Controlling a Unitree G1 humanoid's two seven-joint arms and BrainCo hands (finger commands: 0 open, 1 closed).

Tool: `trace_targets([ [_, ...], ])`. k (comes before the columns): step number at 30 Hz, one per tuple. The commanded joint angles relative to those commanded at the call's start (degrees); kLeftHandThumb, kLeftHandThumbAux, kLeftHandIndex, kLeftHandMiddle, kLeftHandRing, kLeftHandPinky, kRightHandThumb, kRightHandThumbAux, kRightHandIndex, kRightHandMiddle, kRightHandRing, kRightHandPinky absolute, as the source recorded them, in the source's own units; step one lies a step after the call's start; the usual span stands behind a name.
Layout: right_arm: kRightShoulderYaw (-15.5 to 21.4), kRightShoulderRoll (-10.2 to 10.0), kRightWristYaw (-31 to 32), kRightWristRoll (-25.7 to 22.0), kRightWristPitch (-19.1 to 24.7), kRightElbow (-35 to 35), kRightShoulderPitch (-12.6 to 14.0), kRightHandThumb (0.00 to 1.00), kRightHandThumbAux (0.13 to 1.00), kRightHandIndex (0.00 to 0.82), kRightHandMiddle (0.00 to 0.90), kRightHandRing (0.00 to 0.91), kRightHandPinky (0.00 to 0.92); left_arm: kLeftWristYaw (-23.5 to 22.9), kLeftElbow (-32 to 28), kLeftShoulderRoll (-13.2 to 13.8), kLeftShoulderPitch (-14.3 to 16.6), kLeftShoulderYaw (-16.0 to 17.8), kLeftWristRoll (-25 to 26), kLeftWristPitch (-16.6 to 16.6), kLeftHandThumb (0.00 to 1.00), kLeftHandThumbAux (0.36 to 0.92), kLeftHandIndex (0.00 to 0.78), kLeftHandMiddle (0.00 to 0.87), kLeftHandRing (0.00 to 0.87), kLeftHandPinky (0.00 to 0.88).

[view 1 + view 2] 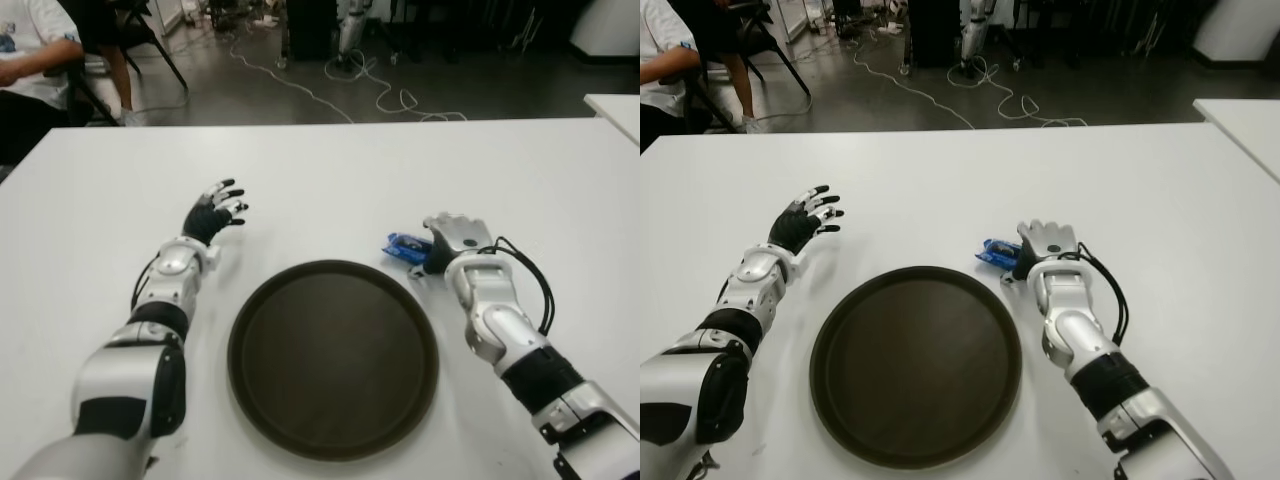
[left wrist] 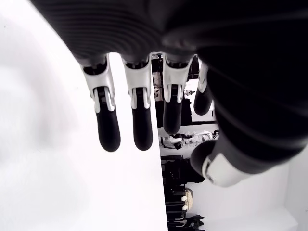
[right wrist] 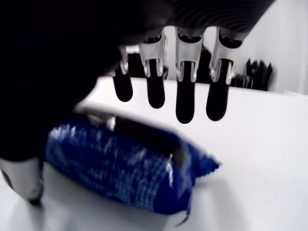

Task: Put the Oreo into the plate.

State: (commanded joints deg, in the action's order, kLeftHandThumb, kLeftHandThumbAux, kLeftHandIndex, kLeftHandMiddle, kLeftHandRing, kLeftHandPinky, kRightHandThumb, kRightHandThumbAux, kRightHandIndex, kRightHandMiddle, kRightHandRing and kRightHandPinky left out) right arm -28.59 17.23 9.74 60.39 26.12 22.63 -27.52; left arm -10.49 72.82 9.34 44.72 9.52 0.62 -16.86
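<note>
The Oreo (image 1: 404,246) is a small blue packet lying on the white table (image 1: 330,180), just beyond the right rim of the round dark brown plate (image 1: 333,360). My right hand (image 1: 455,238) hovers right over the packet's right end. In the right wrist view its straight fingers (image 3: 185,103) hang above the Oreo (image 3: 130,168) and the thumb stands beside it; the hand is open and not closed on it. My left hand (image 1: 216,214) shows to the left of the plate with its fingers (image 2: 108,130) spread, holding nothing.
A person (image 1: 25,60) sits on a chair beyond the table's far left corner. Cables (image 1: 350,85) trail across the floor behind the table's far edge. The corner of another white table (image 1: 615,110) shows at the far right.
</note>
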Motion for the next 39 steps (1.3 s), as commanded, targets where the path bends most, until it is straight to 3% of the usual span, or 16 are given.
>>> trace_targets([
  [13, -0.54, -0.35, -2.35, -1.81, -1.82, 3.82, -1.13, 0.097, 0.606, 0.247, 0.266, 0.301, 0.375, -0.12, 0.09, 0.2, -0.2, -0.21, -0.23, -0.89, 0.069, 0.699, 0.114, 0.193, 0.244, 0.32],
  [23, -0.68, -0.56, -2.83, -2.36, -2.23, 4.33, -1.1, 0.109, 0.611, 0.261, 0.298, 0.341, 0.404, -0.41, 0.01, 0.16, -0.35, -0.02, 0.03, -1.37, 0.038, 0.737, 0.111, 0.189, 0.242, 0.324],
  [28, -0.86, -0.85, -3.97, -2.81, -2.89, 6.02, -1.38, 0.109, 0.614, 0.255, 0.279, 0.31, 0.38, -0.27, 0.0, 0.12, -0.35, -0.05, -0.03, -1.5, 0.035, 0.74, 0.111, 0.189, 0.243, 0.329],
  [34, -1.06, -1.24, -5.59, -3.66, -3.69, 7.62, -1.81, 0.134, 0.624, 0.275, 0.314, 0.366, 0.433, 0.01, 0.0, 0.06, -0.35, -0.25, -0.26, -1.68, 0.042, 0.727, 0.113, 0.195, 0.249, 0.333],
  [39, -1.1, -1.64, -6.66, -4.36, -4.46, 9.08, -2.2, 0.145, 0.628, 0.258, 0.284, 0.335, 0.422, 0.13, 0.02, -0.04, -0.34, -0.18, -0.17, -1.81, 0.052, 0.732, 0.113, 0.198, 0.251, 0.334],
])
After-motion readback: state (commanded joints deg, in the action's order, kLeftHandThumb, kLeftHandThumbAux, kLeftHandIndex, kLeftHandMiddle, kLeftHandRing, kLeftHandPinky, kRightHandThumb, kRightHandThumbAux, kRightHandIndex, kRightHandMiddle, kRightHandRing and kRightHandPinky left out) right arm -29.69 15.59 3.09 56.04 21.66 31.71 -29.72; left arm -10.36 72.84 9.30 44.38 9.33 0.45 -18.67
